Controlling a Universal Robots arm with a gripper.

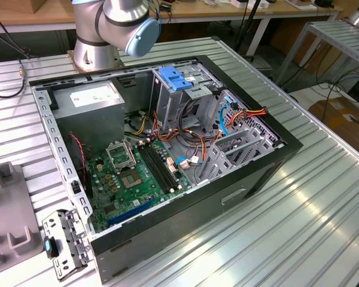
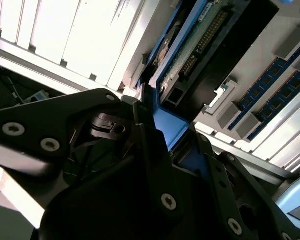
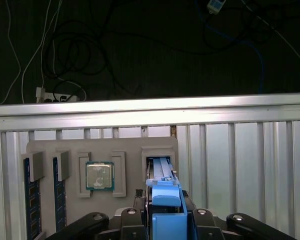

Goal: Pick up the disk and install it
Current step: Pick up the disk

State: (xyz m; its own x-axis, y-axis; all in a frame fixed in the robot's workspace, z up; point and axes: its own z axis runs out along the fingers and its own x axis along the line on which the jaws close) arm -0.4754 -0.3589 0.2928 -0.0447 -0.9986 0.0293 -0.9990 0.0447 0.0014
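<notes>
In both wrist views the disk [image 3: 162, 172] stands on edge in a slot of a grey holder tray [image 3: 102, 150]. Its dark body is framed by bright blue rails, and a blue end tab points toward the camera. In the second wrist view the disk's [image 2: 200, 45] circuit board and connector pins face me. My gripper [image 3: 165, 215] has its black fingers [image 2: 145, 145] pressed against either side of the blue end tab, shut on it. The gripper [image 2: 172, 135] sits right at the disk's near end.
The holder tray also carries a processor chip [image 3: 99, 176] and two memory sticks [image 3: 30, 200]. In the exterior view an open computer case [image 1: 275, 155] lies on the ribbed metal table, with a motherboard [image 1: 137, 173], a drive cage topped by a pale-blue plate [image 1: 176, 81] and loose cables. The arm's base [image 1: 102, 36] stands behind the case.
</notes>
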